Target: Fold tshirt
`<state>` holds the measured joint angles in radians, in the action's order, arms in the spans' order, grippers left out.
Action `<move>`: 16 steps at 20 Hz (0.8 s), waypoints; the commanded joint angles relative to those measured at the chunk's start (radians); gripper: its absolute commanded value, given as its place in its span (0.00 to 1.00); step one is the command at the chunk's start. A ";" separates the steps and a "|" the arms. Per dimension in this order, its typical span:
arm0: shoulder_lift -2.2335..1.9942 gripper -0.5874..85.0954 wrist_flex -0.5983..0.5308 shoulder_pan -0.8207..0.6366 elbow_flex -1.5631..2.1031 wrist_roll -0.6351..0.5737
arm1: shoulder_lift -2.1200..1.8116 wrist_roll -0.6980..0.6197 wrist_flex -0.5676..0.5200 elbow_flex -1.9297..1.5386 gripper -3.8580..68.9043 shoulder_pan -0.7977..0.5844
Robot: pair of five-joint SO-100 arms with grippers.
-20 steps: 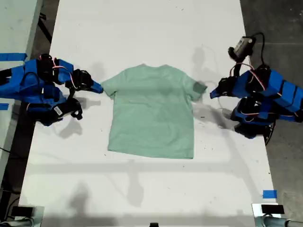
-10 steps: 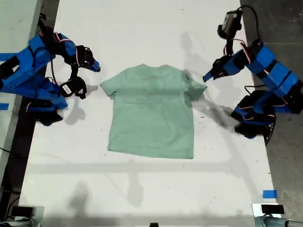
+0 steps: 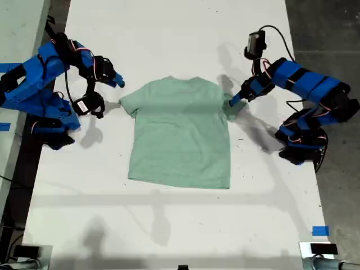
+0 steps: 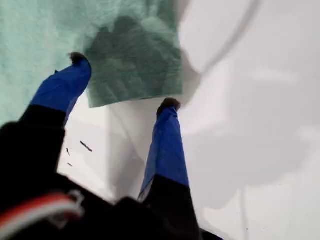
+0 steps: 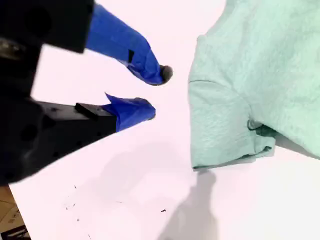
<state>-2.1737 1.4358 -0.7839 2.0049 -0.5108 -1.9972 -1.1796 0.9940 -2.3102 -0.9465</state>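
The pale mint-green tshirt [image 3: 180, 132] lies flat on the white table [image 3: 169, 34], collar toward the far edge. My first gripper [image 3: 235, 101] is the one on the exterior view's right. It is open over the hem of that side's sleeve [image 4: 130, 65], with one fingertip [image 4: 79, 61] above the cloth and the other just past its edge. My second gripper [image 3: 117, 83], on the exterior view's left, stands narrowly open [image 5: 157, 92] over bare table. It is a short way off the other sleeve [image 5: 220, 125] and holds nothing.
Both arm bases sit at the table's side edges in the exterior view. Blue tape [image 3: 319, 230] marks the near corner on the exterior view's right. A small device [image 3: 323, 248] lies beside the tape. Dark floor runs beyond both sides.
Both arms rose from their low resting poses. My first gripper swung in and down onto the sleeve hem. My second gripper lifted and stopped just short of the other sleeve.
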 commanded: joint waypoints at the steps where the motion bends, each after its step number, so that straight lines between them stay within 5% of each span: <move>1: 0.011 0.11 -0.005 0.018 -0.038 0.003 | 0.094 -0.018 -0.087 0.018 0.48 -0.038; 6: 0.017 0.11 -0.008 0.017 -0.032 0.009 | 0.308 -0.021 -0.055 0.152 0.50 -0.069; 7: 0.018 0.11 -0.009 0.017 -0.029 0.011 | 0.333 -0.031 -0.041 0.175 0.45 -0.078; 9: 0.018 0.11 -0.009 0.018 -0.023 0.014 | 0.350 -0.015 -0.031 0.193 0.14 -0.080; 12: 0.018 0.11 -0.012 0.025 -0.014 0.020 | 0.347 0.002 0.008 0.238 0.03 -0.066; 16: 0.018 0.11 -0.012 0.031 -0.005 0.028 | 0.255 0.002 0.172 0.341 0.03 -0.023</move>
<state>-2.1522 1.4358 -0.7716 2.0049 -0.5077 -1.6475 -1.1888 1.0738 -2.0647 -1.0078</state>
